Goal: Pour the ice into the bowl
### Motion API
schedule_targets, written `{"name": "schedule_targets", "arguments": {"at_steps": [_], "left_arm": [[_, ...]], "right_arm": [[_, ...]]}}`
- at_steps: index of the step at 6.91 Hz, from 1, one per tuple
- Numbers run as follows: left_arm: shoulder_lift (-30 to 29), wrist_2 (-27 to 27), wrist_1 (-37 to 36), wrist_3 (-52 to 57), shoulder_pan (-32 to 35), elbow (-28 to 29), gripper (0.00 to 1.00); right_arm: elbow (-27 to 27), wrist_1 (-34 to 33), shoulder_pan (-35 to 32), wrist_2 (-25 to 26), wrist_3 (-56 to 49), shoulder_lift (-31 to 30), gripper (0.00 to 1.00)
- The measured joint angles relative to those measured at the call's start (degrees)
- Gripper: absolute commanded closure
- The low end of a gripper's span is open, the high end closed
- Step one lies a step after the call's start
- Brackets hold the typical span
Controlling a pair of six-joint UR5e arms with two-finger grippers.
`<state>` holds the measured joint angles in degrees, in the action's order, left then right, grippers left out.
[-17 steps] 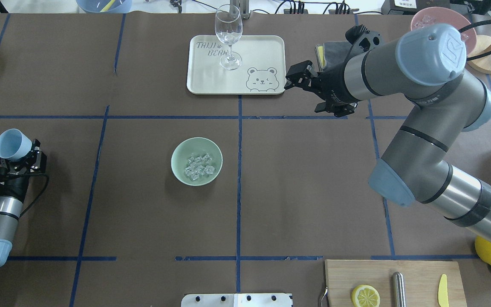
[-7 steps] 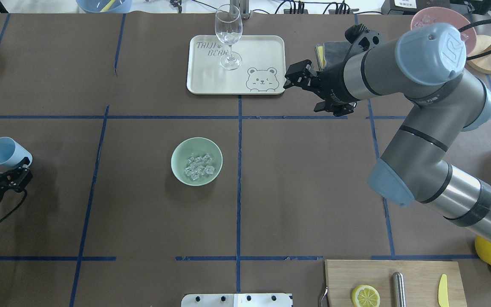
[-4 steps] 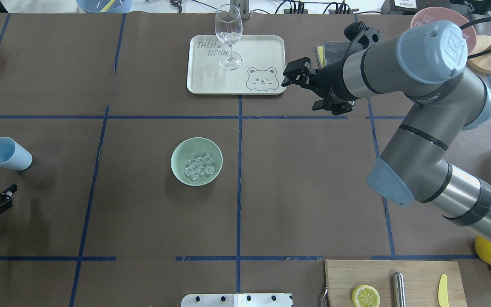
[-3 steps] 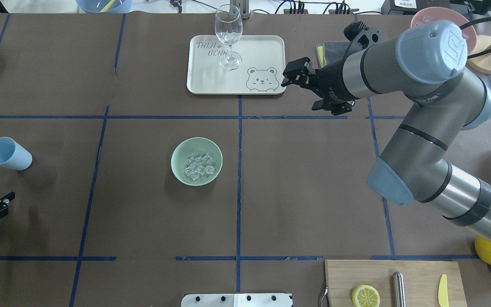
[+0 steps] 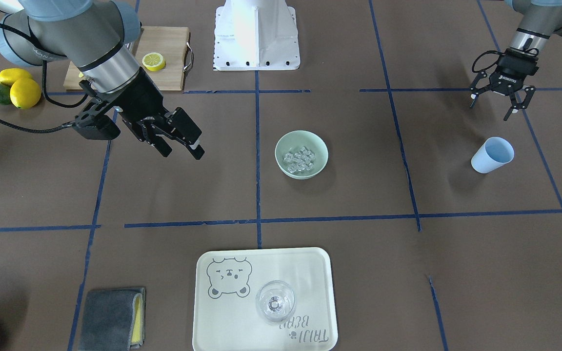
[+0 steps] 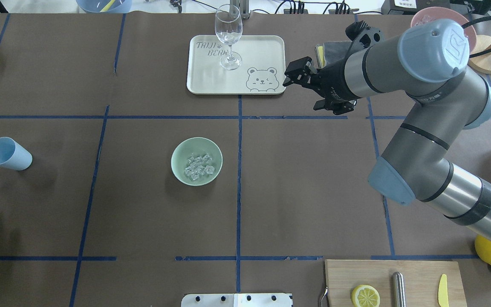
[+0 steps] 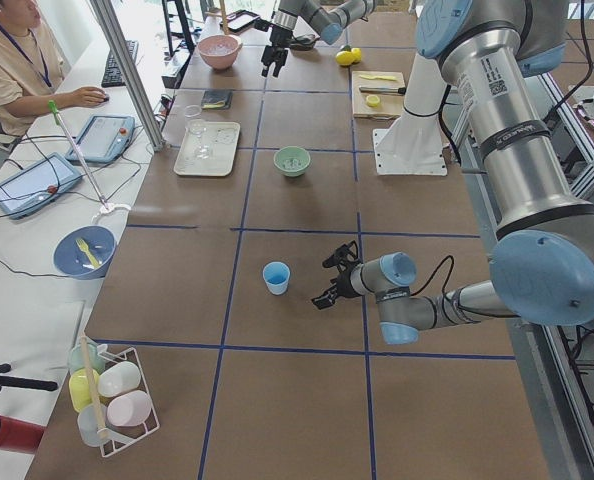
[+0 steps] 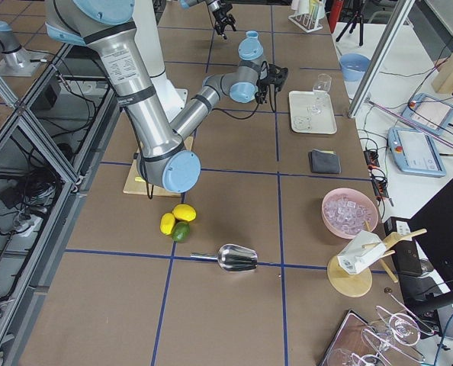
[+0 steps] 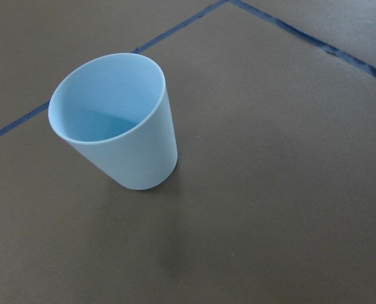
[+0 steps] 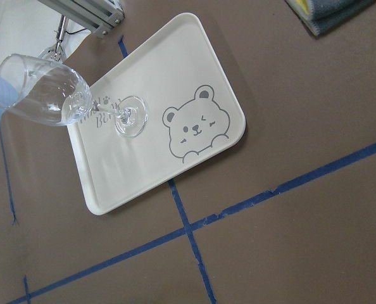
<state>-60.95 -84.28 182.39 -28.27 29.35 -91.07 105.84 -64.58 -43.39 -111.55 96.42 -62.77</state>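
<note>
The pale mint-green bowl (image 6: 177,150) stands near the table's middle, also in the front view (image 5: 319,146). The ice (image 6: 199,166) lies inside it as a heap of small clear cubes (image 5: 299,160). The light blue cup (image 6: 8,154) stands upright and empty on the table at the left; it is in the upper left of the left wrist view (image 9: 118,123). My left gripper (image 5: 493,108) is open and empty, a short way from the cup on the robot's side. My right gripper (image 5: 182,152) is open and empty, hovering beside the tray's corner (image 6: 297,76).
A cream bear tray (image 6: 262,47) at the far middle holds a clear wine glass (image 6: 228,34). A cutting board (image 6: 416,273) with a lemon slice (image 6: 365,296) lies at the near right, lemons (image 6: 490,251) beside it. A grey cloth (image 5: 110,317) and pink-rimmed container (image 8: 350,212) sit far right.
My left gripper set the cup down upright, let go of it and drew back toward the robot, nearly out of the overhead view. The right arm barely moved.
</note>
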Motion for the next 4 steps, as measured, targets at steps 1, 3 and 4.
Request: {"name": "schedule_targets", "arguments": {"at_steps": [1,3,4], "left_arm": [[-0.37,-7.19,-0.62,7.92,9.57,0.24,0.0],[-5.42,-21.31,-9.84,15.63,27.07,0.51,0.0],[-10.11,-28.28,-18.12,16.34,33.9,0.51,0.0]], "right_arm": [[-0.1,-0.01,1.33,0.18,0.07,0.0,0.0],[-2.14,-0.02,7.24,3.6,0.31,1.68,0.0],[-5.54,0.02,10.84,7.11,0.41,4.43,0.0]]}}
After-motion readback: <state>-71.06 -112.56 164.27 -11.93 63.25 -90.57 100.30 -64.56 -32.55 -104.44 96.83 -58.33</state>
